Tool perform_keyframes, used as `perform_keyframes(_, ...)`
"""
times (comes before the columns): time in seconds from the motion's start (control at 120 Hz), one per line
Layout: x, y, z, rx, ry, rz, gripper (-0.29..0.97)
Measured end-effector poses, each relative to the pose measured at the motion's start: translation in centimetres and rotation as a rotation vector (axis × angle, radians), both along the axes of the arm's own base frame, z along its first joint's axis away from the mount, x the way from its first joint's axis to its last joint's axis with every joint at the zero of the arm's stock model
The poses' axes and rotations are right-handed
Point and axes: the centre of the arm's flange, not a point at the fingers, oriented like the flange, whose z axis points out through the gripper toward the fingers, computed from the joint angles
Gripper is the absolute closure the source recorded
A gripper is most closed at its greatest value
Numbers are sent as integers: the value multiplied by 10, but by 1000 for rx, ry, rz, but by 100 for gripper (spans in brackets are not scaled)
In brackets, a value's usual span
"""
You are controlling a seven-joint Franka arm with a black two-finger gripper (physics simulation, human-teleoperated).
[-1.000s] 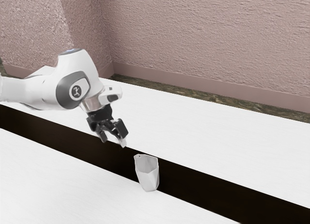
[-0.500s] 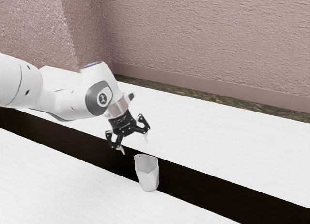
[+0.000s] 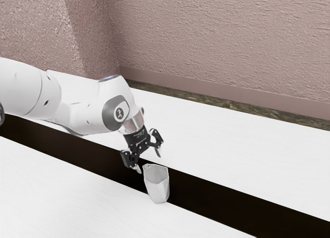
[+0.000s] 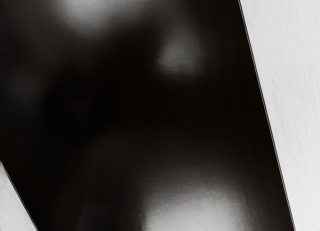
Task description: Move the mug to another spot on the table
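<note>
Right, the black two-finger gripper (image 3: 148, 160) hovers with its fingers spread wide, gripping nothing, just above the white faceted mug (image 3: 156, 184) and a touch toward the exterior view's left. The mug stands upright at the edge of the near white tabletop (image 3: 62, 197), hard against the dark strip (image 3: 216, 197) running across the scene. Approach phase, I'd say. To do it well: centre the hand over the rim, bracket the mug with both fingers, come down without clipping the lip, and close only once both sides are covered. A careless nudge could tip it.
</note>
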Motion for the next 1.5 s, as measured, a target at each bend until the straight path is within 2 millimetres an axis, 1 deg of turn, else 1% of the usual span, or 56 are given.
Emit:
perform_keyframes(0.117, -1, -1, -1, 35, 23, 10, 0)
perform_keyframes(0.242, -4, -12, -2, 52, 39, 20, 0)
perform_keyframes(0.342, -5, -15, -3, 58, 49, 40, 0)
perform_keyframes(0.608, -5, -16, -4, 63, 68, 95, 14)
perform_keyframes(0.8, -6, -16, -10, 67, 87, 124, 19)
perform_keyframes(0.983, -7, -16, -12, 68, 94, 144, 20)
perform_keyframes(1.067, -8, -21, -12, 69, 96, 145, 21)
perform_keyframes(1.35, -9, -23, -8, 69, 98, 160, 22)
perform_keyframes(1.5, -10, -23, -6, 69, 100, 165, 19)
